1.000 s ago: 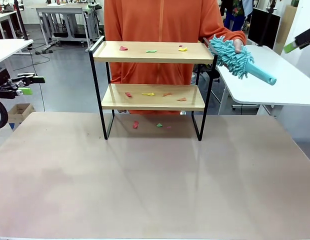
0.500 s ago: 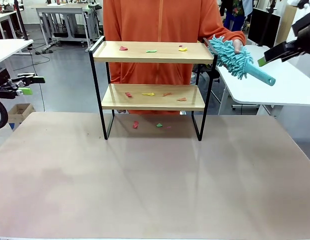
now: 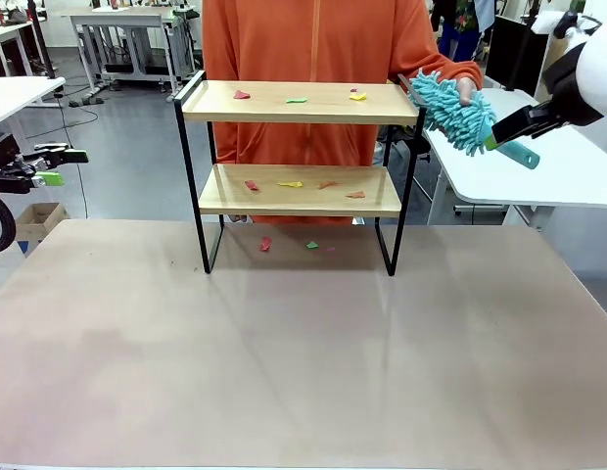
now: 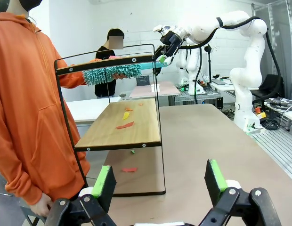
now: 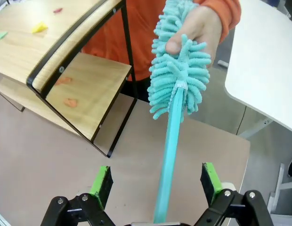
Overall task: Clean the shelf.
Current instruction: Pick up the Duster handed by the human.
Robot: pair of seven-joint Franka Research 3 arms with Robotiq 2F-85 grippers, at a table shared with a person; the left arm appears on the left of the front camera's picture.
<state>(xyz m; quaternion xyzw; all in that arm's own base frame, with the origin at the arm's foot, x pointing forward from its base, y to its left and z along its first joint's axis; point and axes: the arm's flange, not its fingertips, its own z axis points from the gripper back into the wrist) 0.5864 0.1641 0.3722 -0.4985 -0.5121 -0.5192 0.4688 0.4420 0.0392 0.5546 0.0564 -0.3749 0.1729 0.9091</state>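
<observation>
Shelf (image 3: 284, 110) sits far-centre on the table (image 3: 303, 372), right in front of a person in orange, w/ coloured paper scraps (image 3: 291, 184) on both boards + a few on the tabletop under it. R gripper (image 5: 156, 173) is up at far right, jaws wide apart w/ the teal duster (image 3: 448, 108) handle running btwn the pads, not clamped; person's hand (image 3: 467, 90) holds the fluffy head. L gripper (image 3: 64, 166) also wide open, hovering off the table's left edge, well apart from shelf.
</observation>
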